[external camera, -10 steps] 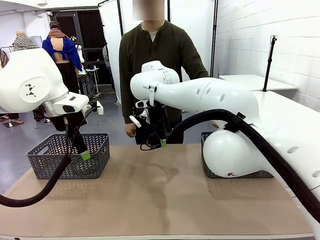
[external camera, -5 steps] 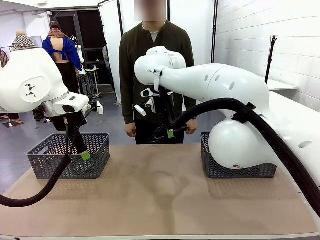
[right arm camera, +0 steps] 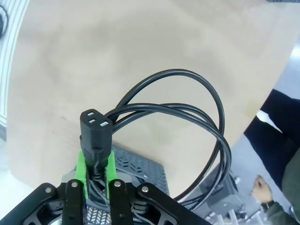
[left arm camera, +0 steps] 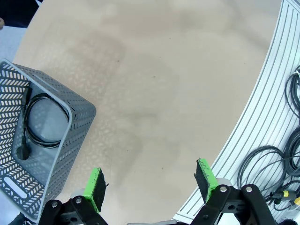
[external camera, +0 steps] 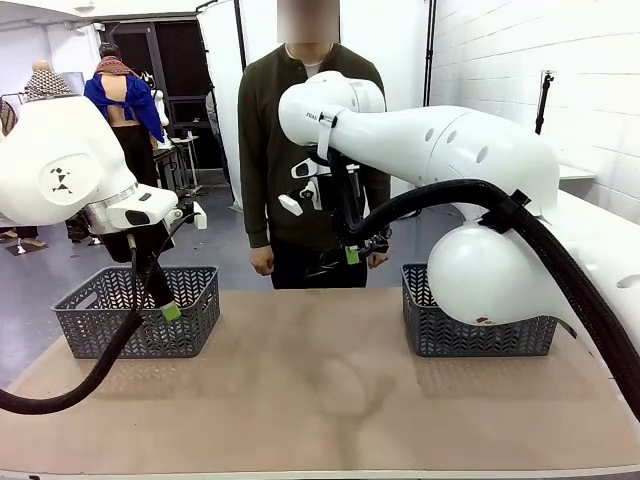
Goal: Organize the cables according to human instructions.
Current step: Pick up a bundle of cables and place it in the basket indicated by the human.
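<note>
My right gripper (right arm camera: pixel 96 161) is shut on the black plug (right arm camera: pixel 95 129) of a cable, and the coiled loop (right arm camera: pixel 206 108) hangs out beyond the fingers. In the front view this right gripper (external camera: pixel 351 256) is raised above the table's far edge, in front of the person and left of the right basket (external camera: pixel 480 335). The left gripper (external camera: pixel 168 308) hovers in front of the left basket (external camera: pixel 95 320). In its own view the left gripper (left arm camera: pixel 151 183) is open with bare table between its pads. Another coiled cable (left arm camera: pixel 41 123) lies in that basket (left arm camera: pixel 70 145).
A person stands at the far side with a hand (external camera: pixel 262 260) hanging by their side. The thick black arm hose (external camera: pixel 470 195) loops across the right. Loose cords (left arm camera: pixel 269 161) lie beyond the ribbed table edge (left arm camera: pixel 262 108).
My right arm has risen and swung to the right with the cable, from the table's middle towards the right basket. The left arm has stayed still.
</note>
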Robot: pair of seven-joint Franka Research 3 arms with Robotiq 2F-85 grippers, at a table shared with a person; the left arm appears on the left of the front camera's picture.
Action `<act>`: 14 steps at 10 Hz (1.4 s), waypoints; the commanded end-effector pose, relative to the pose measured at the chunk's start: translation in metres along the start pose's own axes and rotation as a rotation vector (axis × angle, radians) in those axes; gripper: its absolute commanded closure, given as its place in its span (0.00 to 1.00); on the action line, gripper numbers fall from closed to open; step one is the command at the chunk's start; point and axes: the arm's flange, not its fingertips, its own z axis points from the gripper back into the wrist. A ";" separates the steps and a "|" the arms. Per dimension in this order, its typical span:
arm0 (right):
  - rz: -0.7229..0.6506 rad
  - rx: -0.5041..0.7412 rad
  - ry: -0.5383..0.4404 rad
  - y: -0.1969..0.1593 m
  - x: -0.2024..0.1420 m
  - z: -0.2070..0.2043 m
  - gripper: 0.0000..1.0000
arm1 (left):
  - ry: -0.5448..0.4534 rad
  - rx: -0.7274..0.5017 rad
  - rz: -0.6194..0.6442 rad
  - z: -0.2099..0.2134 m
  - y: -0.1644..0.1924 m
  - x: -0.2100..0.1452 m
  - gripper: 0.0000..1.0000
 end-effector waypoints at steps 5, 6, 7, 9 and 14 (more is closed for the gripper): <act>-0.012 0.054 -0.037 0.083 -0.022 -0.050 1.00 | 0.003 -0.002 0.001 0.002 0.000 0.000 0.00; -0.023 0.068 -0.041 0.090 -0.025 -0.054 1.00 | 0.003 -0.002 0.001 0.002 0.000 0.000 0.00; -0.040 0.065 -0.040 0.098 -0.029 -0.058 1.00 | 0.003 -0.002 0.001 0.002 0.000 0.000 0.00; -0.079 0.024 -0.024 0.110 -0.036 -0.067 1.00 | 0.003 -0.002 0.001 0.002 0.000 0.000 0.00; -0.265 -0.140 0.069 0.138 -0.058 -0.090 1.00 | 0.003 -0.002 0.001 0.002 0.000 0.000 0.00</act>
